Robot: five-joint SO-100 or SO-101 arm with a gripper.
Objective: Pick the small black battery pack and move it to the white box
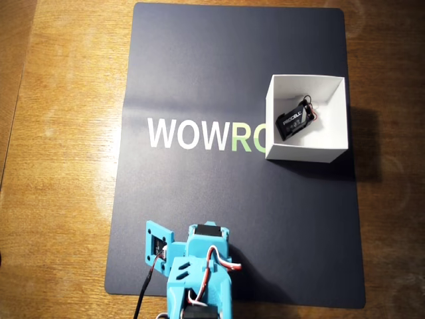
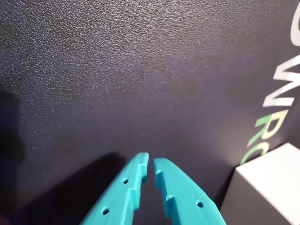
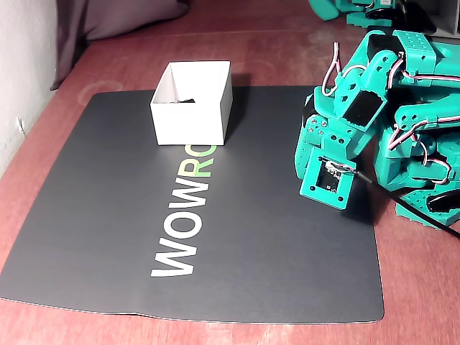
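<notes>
Teal fingers (image 2: pixel 159 187) fill the bottom of the wrist view, and the gripper (image 2: pixel 151 165) is all but clenched, tips nearly meeting with only a sliver between them and nothing held. Beneath them lies just the pebbled dark mat (image 2: pixel 117 70), with a white corner of the white box (image 2: pixel 267 187) poking in at lower right. Up in the overhead view, the small black battery pack (image 1: pixel 293 123) sits inside the white box (image 1: pixel 307 157) at the right of the frame, lying at a tilt towards the box's left wall, its thin wires curling at its upper right end. The arm (image 1: pixel 196 272) is folded at the bottom edge, well apart from the box. In the fixed view the arm (image 3: pixel 359 115) is bunched at the right, the box (image 3: pixel 192 113) at upper centre, the pack only a dark sliver over the rim. By this reading the delivery is done, so the dangers now are small ones: the box is light paper with thin walls, and a careless sweep of the arm across the mat could clip it, skid it or tip the pack out. Loose wires could also snag a finger if the gripper goes back in.
</notes>
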